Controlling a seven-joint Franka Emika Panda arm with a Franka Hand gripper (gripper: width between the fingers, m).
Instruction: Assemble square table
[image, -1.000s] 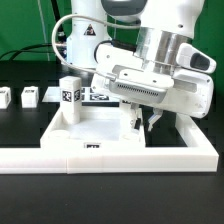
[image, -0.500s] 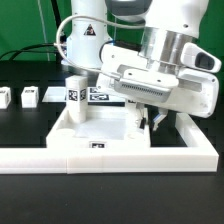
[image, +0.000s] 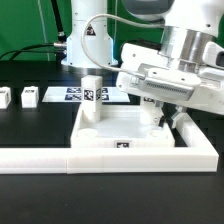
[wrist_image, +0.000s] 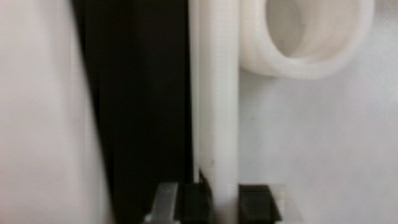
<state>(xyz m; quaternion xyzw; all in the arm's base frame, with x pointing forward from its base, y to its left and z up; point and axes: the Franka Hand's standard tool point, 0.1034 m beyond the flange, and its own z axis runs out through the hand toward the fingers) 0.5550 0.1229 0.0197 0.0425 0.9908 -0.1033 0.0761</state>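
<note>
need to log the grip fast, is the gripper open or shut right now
gripper: closed, clamped on the rim of the square table

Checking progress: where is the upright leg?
Exterior view, left of centre: the leg stands on the tabletop's far left corner, in front of the marker board.

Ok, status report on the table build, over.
End effector shut on slab edge. One leg upright at slab corner; loose legs off to exterior view's left. Rail along slab front.

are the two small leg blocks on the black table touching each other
No, one leg block and the other leg block sit apart, with bare black table showing between them.
</note>
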